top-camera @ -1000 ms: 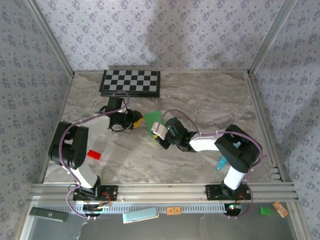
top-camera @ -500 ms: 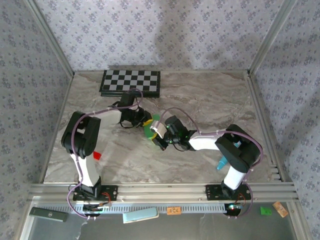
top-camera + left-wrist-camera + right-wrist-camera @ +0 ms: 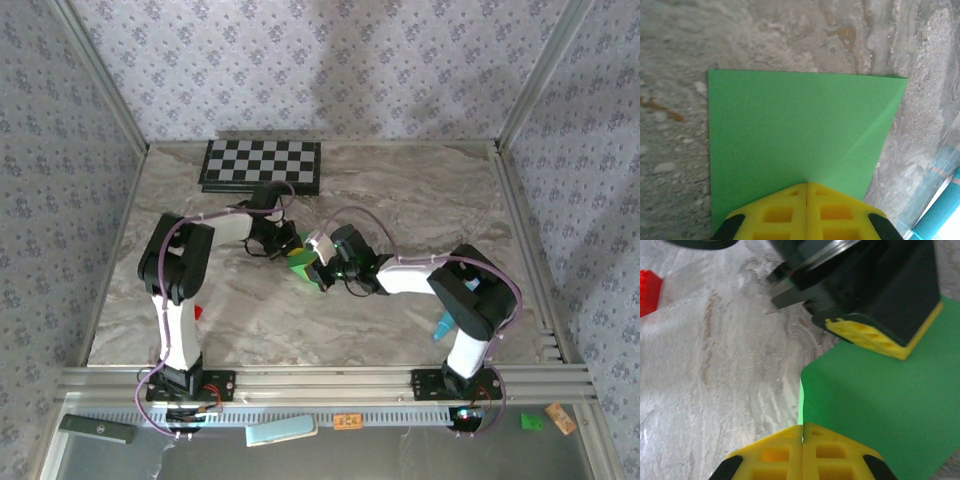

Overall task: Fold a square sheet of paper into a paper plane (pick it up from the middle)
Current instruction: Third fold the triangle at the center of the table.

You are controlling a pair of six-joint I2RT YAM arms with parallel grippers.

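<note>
The square sheet of paper (image 3: 300, 264) is bright green and lies folded on the marble table between the two grippers. In the left wrist view the paper (image 3: 800, 125) shows face-on with one corner creased over. My left gripper (image 3: 806, 184) is shut, its yellow fingertips set against the sheet's face. Seen from the right wrist, those fingers (image 3: 875, 337) rest on top of the paper (image 3: 880, 405). My right gripper (image 3: 802, 427) is shut on the paper's near edge, a thin bright strip running into the seam. From above, the left gripper (image 3: 290, 246) and right gripper (image 3: 316, 268) nearly meet.
A black-and-white checkerboard (image 3: 262, 165) lies at the back of the table. A small red block (image 3: 197, 312) sits beside the left arm and also shows as the red block (image 3: 647, 290) in the right wrist view. A teal marker (image 3: 441, 325) lies by the right arm.
The left arm swung right from beside the paper onto it, and its jaws closed. The paper dropped lower and looks smaller. The right gripper stayed shut on the paper and barely shifted.
</note>
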